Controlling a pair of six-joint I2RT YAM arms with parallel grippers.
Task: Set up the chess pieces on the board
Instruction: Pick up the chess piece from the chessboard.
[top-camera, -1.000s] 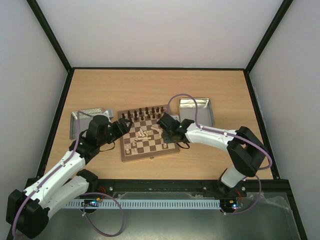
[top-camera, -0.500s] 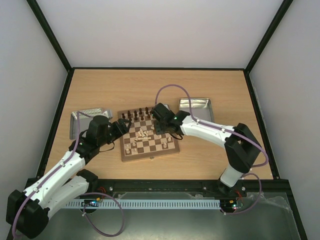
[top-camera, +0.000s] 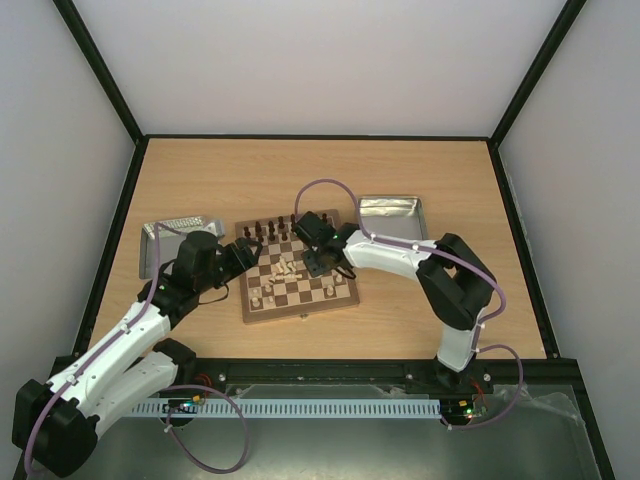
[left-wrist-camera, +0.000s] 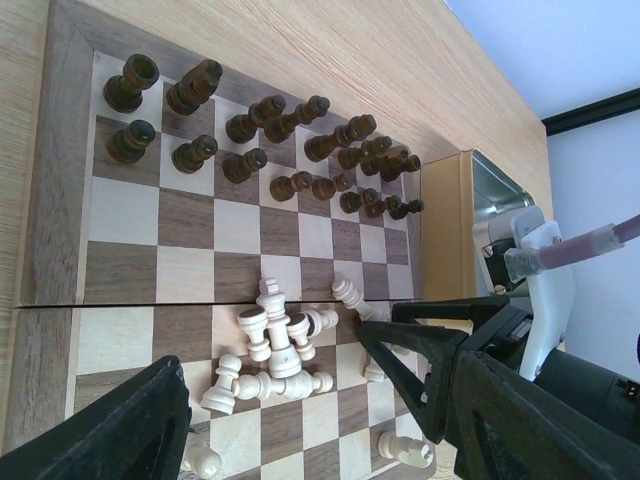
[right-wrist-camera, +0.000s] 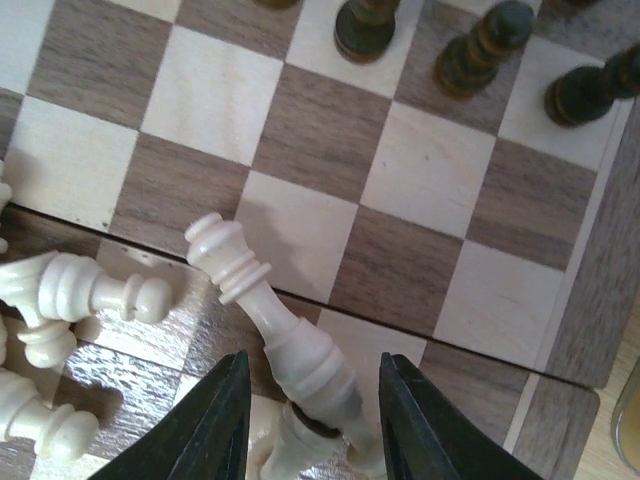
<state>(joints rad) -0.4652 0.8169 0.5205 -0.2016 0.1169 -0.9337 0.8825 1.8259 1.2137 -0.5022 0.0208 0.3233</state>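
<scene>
The board (top-camera: 300, 312) lies mid-table with dark brown chessmen (top-camera: 275, 228) standing along its far rows. Several pale chess pieces (top-camera: 288, 268) lie in a heap at its centre, and a few stand near its front edge. My right gripper (top-camera: 316, 260) is open over the board's right half. In the right wrist view its open jaws (right-wrist-camera: 312, 420) straddle a tipped pale piece (right-wrist-camera: 300, 355) without gripping it. My left gripper (top-camera: 243, 252) is open at the board's left edge. In the left wrist view (left-wrist-camera: 320, 430) it looks across the heap (left-wrist-camera: 275, 340).
A metal tin (top-camera: 392, 220) sits right of the board and another tin (top-camera: 170, 240) sits left of it. The right gripper (left-wrist-camera: 440, 345) shows in the left wrist view close to the heap. Black frame rails border the table.
My right gripper has moved left across the board, from its right edge to the pale pieces near the centre. The left arm has not moved.
</scene>
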